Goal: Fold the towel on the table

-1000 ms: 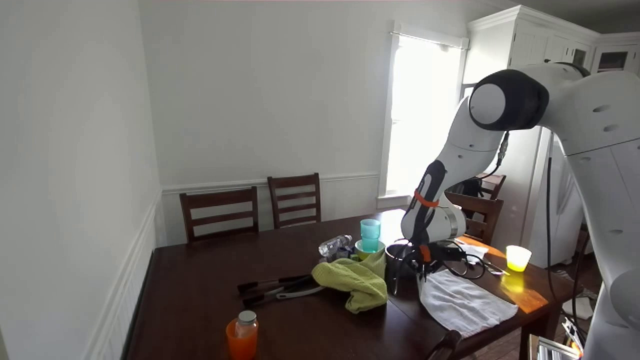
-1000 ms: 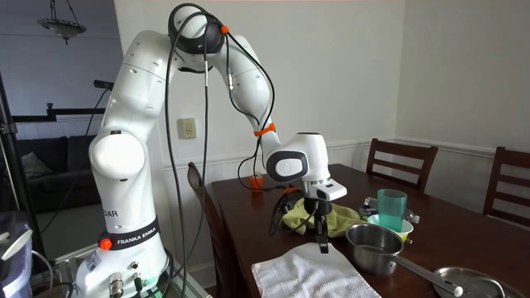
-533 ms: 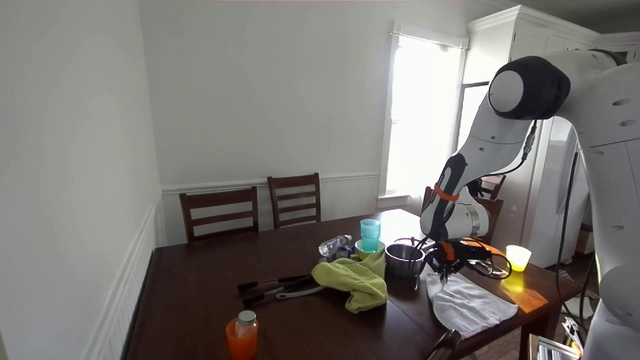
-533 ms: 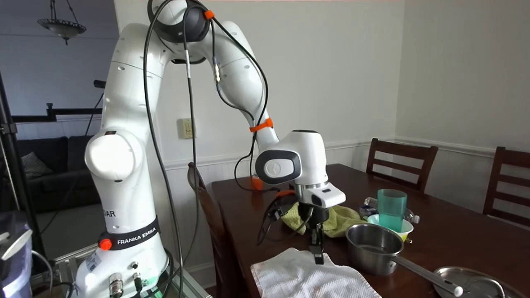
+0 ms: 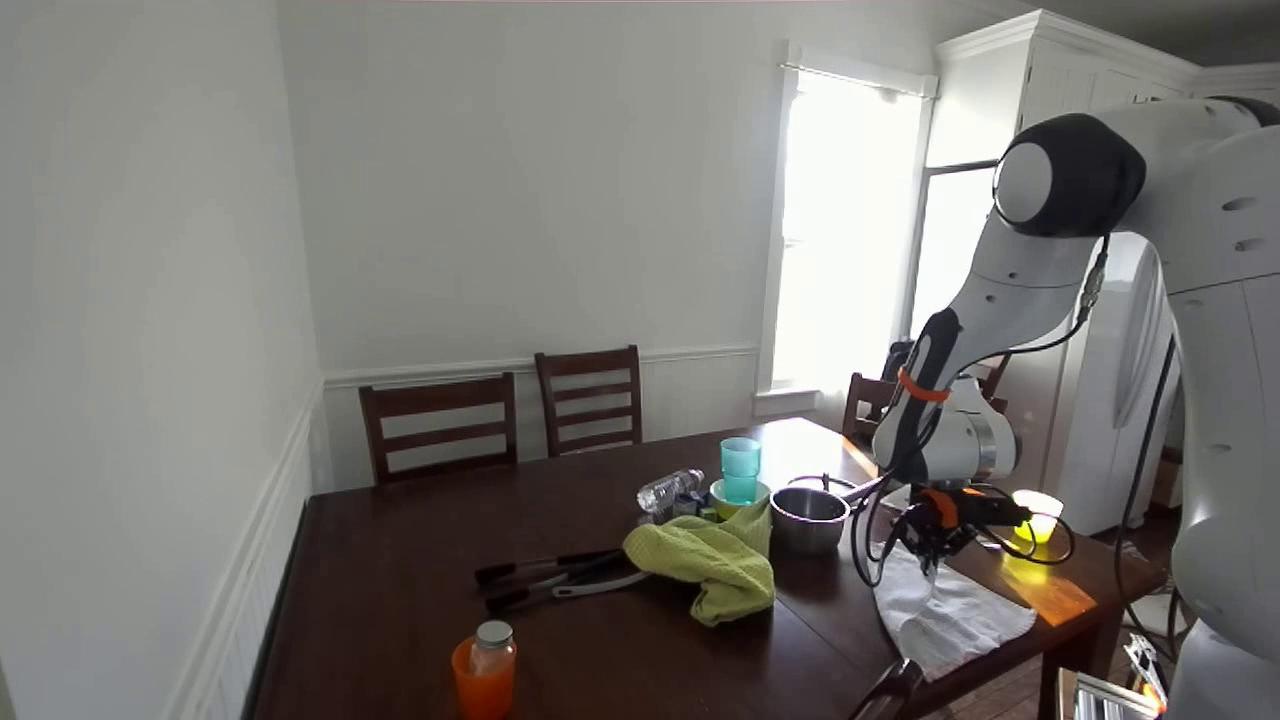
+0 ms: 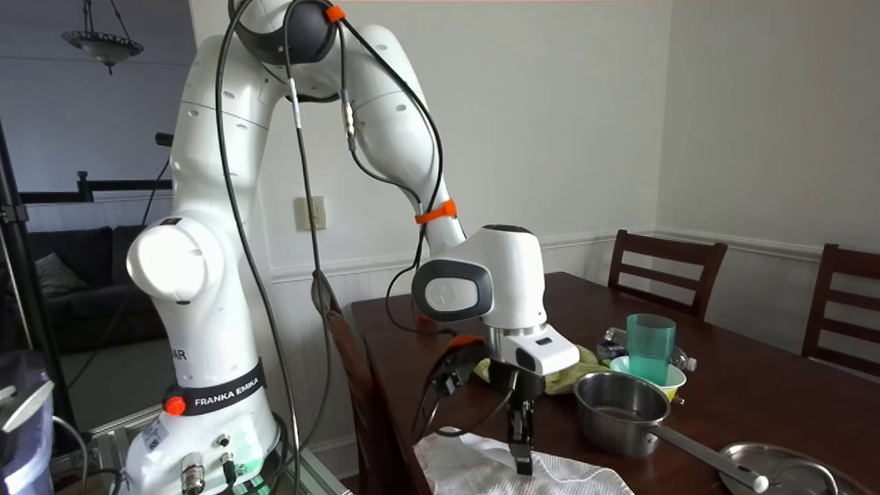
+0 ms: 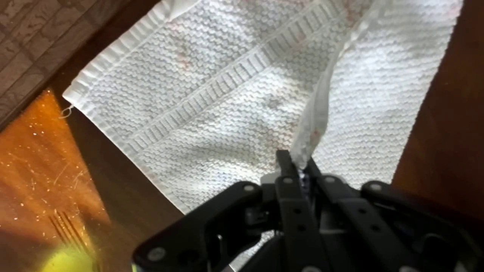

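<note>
A white waffle-weave towel (image 7: 211, 94) lies on the dark wooden table (image 5: 400, 620) near its edge. It also shows in both exterior views (image 5: 965, 625) (image 6: 467, 464). My gripper (image 7: 298, 162) is shut on a raised edge of the towel, pinched between the fingertips. A fold runs up from the fingertips in the wrist view, with part of the towel flat on each side. In the exterior views the gripper (image 5: 930, 565) (image 6: 522, 464) points down, low over the towel. The exact height of the held edge is hard to tell.
A steel pot (image 6: 622, 412) stands beside the towel, with a metal lid (image 6: 777, 474) near its handle. A yellow-green cloth (image 5: 700, 565), teal cup (image 5: 740, 470), bottle (image 5: 670, 490) and orange cup (image 5: 485, 685) stand farther off. A yellow cup (image 5: 1036, 517) and fork (image 7: 68, 226) lie nearby.
My gripper has moved across the towel, away from the yellow-green cloth and pot, carrying the held edge. The towel still lies mostly flat, with a ridge drawn up at the fingertips.
</note>
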You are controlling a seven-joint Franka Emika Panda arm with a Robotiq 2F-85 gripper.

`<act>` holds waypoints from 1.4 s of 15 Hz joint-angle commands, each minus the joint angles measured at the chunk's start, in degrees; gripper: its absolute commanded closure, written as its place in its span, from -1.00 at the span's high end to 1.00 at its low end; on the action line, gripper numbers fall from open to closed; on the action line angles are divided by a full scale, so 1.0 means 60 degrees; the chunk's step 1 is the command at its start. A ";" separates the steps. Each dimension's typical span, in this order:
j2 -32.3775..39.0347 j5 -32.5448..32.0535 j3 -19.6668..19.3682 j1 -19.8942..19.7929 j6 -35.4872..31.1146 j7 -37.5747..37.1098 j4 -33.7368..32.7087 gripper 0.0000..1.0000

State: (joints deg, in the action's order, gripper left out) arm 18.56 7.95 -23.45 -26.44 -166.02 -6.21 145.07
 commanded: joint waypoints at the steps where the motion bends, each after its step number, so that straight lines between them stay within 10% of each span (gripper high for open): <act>1: -0.0218 0.0440 0.0347 -0.0690 0.0080 0.0893 0.0347 -0.96; 21: 0.0223 -0.0345 -0.0105 -0.2041 -0.0835 0.2942 0.0655 -0.96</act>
State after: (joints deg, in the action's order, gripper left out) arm 19.73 7.79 -24.02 -36.63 -168.74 9.64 148.35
